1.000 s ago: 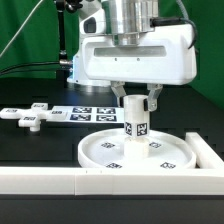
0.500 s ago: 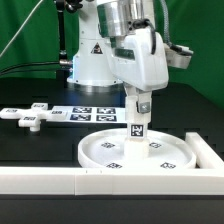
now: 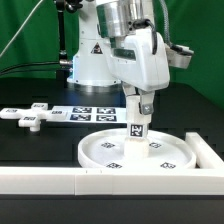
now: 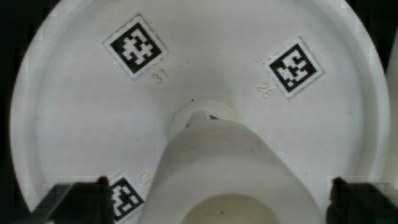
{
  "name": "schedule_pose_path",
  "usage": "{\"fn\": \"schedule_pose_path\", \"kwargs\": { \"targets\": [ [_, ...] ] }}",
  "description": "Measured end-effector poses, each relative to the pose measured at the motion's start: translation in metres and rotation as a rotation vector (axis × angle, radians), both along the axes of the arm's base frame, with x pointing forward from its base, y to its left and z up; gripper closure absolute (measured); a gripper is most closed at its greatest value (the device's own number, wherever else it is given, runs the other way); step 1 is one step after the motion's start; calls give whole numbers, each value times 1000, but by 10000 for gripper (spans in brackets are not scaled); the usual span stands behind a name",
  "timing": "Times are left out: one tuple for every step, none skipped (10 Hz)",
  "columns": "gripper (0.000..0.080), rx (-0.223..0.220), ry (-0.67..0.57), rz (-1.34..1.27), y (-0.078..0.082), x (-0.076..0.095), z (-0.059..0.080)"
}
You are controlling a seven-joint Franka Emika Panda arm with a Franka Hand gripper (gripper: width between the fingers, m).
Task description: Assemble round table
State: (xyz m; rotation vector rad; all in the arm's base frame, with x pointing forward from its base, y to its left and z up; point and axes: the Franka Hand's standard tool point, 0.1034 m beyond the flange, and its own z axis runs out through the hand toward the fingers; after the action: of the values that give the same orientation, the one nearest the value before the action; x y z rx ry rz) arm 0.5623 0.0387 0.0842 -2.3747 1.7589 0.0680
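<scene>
The large rimmed round disc (image 3: 135, 150) lies flat on the black table, with tags on its face; it fills the wrist view (image 4: 196, 90). The short cylindrical post (image 3: 138, 126) stands upright at the disc's centre and shows a tag; it also shows in the wrist view (image 4: 228, 170). My gripper (image 3: 140, 108) is straight above the post and straddles its top. In the wrist view the gripper (image 4: 222, 200) has a dark finger on each side of the post, with a small gap to it on both sides. The cross-shaped piece (image 3: 28, 117) lies apart at the exterior view's left.
The marker board (image 3: 90, 114) lies behind the disc. The long white border wall (image 3: 90, 182) runs along the front and up the exterior view's right side (image 3: 207, 150), close to the disc's rim. The robot's base stands behind.
Since a second ago the hand has turned partway around the post, staying above it. Post and disc stand where they were. The gripper has opened a little in the last half second.
</scene>
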Motion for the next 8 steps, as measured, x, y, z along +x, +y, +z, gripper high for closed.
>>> {"fn": "schedule_pose_path", "kwargs": {
  "targets": [
    [167,-7,-21,103,2,2,0],
    [154,-14,-44,213,3,3,1],
    [154,-20,-54,276,2,3,1],
    [151,-26,-69,364,2,3,0],
    [151,-33,-84,450,2,3,0],
    [151,-44,-91,539,2,3,0],
    [151,-69,-105,698,2,5,2],
    [151,-92,-125,843,1,7,2]
  ]
}}
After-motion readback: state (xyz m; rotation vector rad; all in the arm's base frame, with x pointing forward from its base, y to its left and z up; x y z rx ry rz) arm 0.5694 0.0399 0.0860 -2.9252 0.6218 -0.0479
